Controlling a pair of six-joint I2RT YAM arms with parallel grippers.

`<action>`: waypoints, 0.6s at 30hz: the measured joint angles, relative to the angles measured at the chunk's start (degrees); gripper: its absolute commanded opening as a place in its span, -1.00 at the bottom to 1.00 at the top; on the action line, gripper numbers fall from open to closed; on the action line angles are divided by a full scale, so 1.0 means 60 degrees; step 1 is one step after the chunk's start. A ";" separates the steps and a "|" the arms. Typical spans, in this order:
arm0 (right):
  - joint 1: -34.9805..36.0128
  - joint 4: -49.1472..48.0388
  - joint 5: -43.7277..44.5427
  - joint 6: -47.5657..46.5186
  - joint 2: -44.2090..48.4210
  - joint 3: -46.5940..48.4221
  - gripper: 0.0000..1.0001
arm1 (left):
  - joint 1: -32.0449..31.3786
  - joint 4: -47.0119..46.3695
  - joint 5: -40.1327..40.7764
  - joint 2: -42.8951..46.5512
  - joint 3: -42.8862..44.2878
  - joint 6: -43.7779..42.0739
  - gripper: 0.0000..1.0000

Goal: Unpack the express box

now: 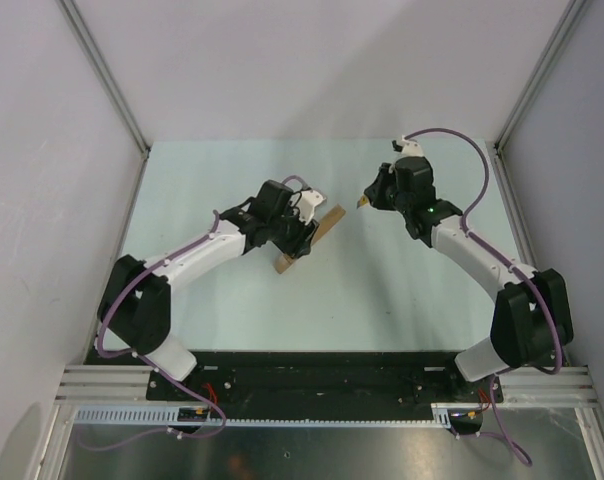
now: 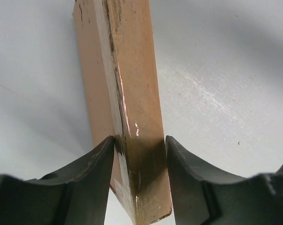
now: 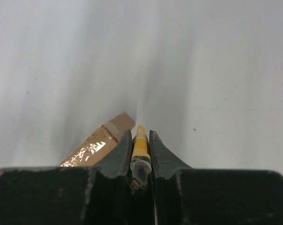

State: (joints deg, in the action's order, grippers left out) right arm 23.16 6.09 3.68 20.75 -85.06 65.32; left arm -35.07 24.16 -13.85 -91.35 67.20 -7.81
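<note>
The express box [image 1: 312, 238] is a flat brown cardboard box, held on its edge and tilted, above the pale table. My left gripper [image 1: 300, 232] is shut on it, one finger on each broad face; the left wrist view shows the box [image 2: 132, 93] clamped between my fingers [image 2: 92, 173]. My right gripper [image 1: 370, 196] is shut on the yellow-black utility knife [image 3: 140, 145], whose tip [image 1: 361, 204] points toward the box's far end, a short gap away. The box's taped end [image 3: 101, 138] shows left of the right fingers.
The pale green table [image 1: 382, 290] is bounded by white walls and metal frame posts [image 1: 107, 80] at the back corners. The arm bases stand on a black rail [image 1: 312, 375] at the near edge. No white tube is in view.
</note>
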 measured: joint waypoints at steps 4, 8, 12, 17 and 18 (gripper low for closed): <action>0.0000 -0.0732 -0.0466 0.0102 -0.0495 0.0000 -1.00 | 0.0000 -0.0007 0.0219 0.0040 -0.0022 0.0000 -0.03; -0.0007 -0.1351 -0.0645 0.0310 -0.1155 -0.0004 -1.00 | 0.0007 -0.0022 0.0616 0.0066 -0.0022 -0.0029 -0.01; -0.0007 -0.2131 -0.0962 0.0525 -0.1759 -0.0007 -1.00 | 0.0015 -0.0025 0.0991 0.0066 -0.0025 -0.0069 0.09; -0.0015 -0.3111 -0.1231 0.0656 -0.2477 -0.0004 -1.00 | 0.0029 0.0000 0.1315 0.0066 -0.0025 -0.0142 0.27; -0.0018 -0.3319 -0.1308 0.0692 -0.2645 -0.0004 -1.00 | 0.0036 0.0004 0.1344 0.0066 -0.0025 -0.0142 0.29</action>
State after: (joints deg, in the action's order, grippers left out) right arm 23.05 -13.82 -4.16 24.91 -100.92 65.30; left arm -34.85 24.18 -5.78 -90.96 67.05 -8.67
